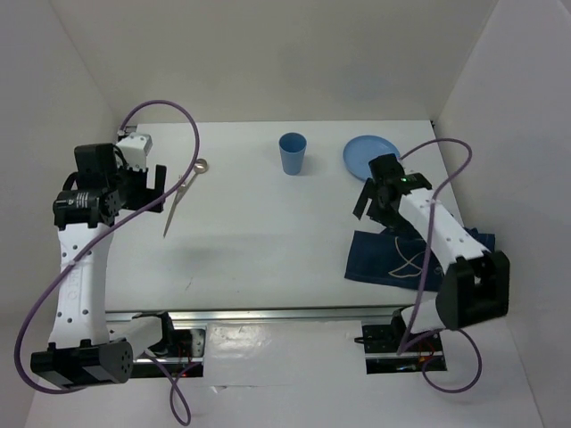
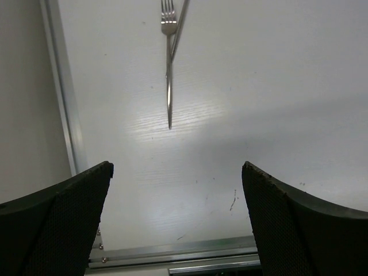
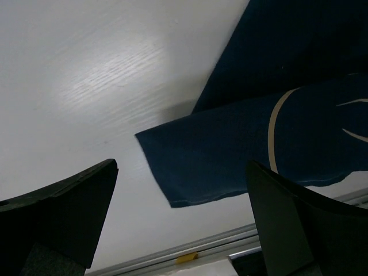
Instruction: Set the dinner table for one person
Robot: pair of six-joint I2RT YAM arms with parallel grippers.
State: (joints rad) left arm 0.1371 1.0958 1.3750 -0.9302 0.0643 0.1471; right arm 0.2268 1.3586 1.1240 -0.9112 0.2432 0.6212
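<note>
— Left claw (image 2: 178, 221)?
— Spread wide and empty, hovering over the white surface (image 2: 276, 86). A fork (image 2: 168, 69) lies straight ahead of it, clear of both fingers.
— And the right claw (image 3: 181, 221)?
— Spread too, holding nothing. The same surface lies beneath it, with a folded dark blue placemat (image 3: 259, 144) just ahead.

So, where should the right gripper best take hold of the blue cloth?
Probably at the free corner of the cloth that points onto the bare table. It lies flat and folded, so the open right gripper should come down from above, one finger on each side of the edge.
</note>
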